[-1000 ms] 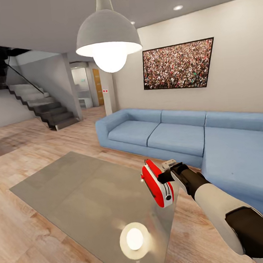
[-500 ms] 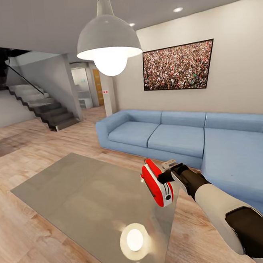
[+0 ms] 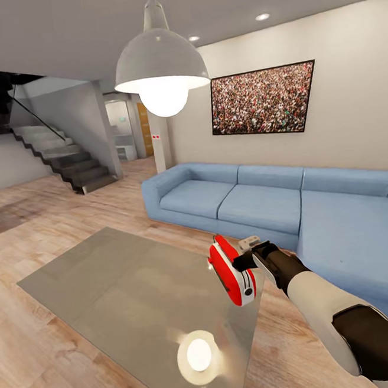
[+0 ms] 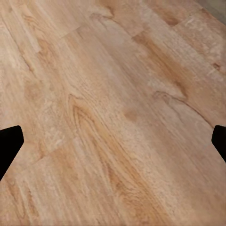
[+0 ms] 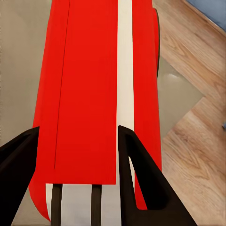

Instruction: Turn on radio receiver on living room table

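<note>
- Living room (image 3: 340,114): beige matte walls, pale wood-plank floor (image 3: 52,380), staircase at the far left.
- Blue sectional sofa (image 3: 259,196), soft rounded cushions, along the wall under a framed crowd picture (image 3: 263,99).
- Table (image 3: 126,289): low, rectangular, glossy grey-brown top mirroring the white pendant lamp (image 3: 160,67).
- Right arm reaching forward from the lower right, white forearm, black wrist, level with the table's far right corner.
- Radio receiver (image 3: 231,269) at that corner: red rounded shell, white band, tilted on edge.
- Right gripper (image 5: 77,155): black wedge fingers (image 5: 141,183) set apart on either side of the radio receiver's red shell, close against it.
- Left gripper (image 4: 113,139) above bare grained floor, black tips at opposite edges of its wrist view, jaws spread wide.
</note>
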Controlling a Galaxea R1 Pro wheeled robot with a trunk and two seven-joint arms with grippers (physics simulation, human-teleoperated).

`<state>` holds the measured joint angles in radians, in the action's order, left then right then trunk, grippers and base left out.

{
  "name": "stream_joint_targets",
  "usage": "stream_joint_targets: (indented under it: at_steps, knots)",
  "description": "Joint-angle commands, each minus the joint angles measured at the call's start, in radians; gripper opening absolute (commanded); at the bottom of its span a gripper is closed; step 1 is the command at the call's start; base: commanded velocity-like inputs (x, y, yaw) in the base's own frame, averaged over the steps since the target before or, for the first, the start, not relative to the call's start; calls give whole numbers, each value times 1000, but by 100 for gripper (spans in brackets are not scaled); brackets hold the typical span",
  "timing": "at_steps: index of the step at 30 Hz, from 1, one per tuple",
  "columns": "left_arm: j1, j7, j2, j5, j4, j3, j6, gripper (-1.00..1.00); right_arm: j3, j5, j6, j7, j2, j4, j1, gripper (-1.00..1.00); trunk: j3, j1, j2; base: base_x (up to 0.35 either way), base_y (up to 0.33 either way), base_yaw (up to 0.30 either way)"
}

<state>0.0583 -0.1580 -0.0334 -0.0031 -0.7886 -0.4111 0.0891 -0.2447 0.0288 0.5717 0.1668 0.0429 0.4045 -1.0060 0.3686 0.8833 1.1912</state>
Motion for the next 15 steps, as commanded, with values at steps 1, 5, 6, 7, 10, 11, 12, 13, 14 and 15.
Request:
stream_joint_targets:
  at_steps: [1,5,6,7,10,11,12,13,14,15]
  knots:
    - [0,0,0,0,0,0,0,100,1,-1,-1,0,0,-1,0,-100,-3,-4,-7,0,0,0]
    - [0,1,1,3,-1,0,0,100,1,1,-2,0,0,-4,0,-100,-3,-4,-7,0,0,0]
    - [0,1,2,4,-1,0,0,100,1,1,-2,-1,0,-4,0,-100,-3,-4,-7,0,0,0]
    - [0,1,3,4,-1,0,0,100,1,2,-3,-1,0,-4,0,-100,-3,-4,-7,0,0,0]
    - [0,1,4,4,-1,0,0,100,1,3,-29,-2,0,-5,0,-100,-3,-4,-7,0,0,0]
    - [0,0,4,5,-1,0,0,100,1,3,-49,-3,0,-5,0,-100,-3,-4,-7,0,0,0]
    - [0,0,5,5,-1,0,0,100,1,3,-72,-5,0,-5,0,-100,-3,-4,-7,0,0,0]
    - [0,0,5,5,-1,0,0,100,1,4,-95,-13,0,-6,0,-100,-3,-4,-7,0,0,0]
    - [0,0,5,5,-1,0,0,100,0,4,-115,-27,0,-7,0,-100,-3,-4,-7,0,0,0]
    - [0,0,5,5,-1,0,0,100,0,4,-133,-46,1,-11,1,-100,-3,-4,-7,0,0,0]
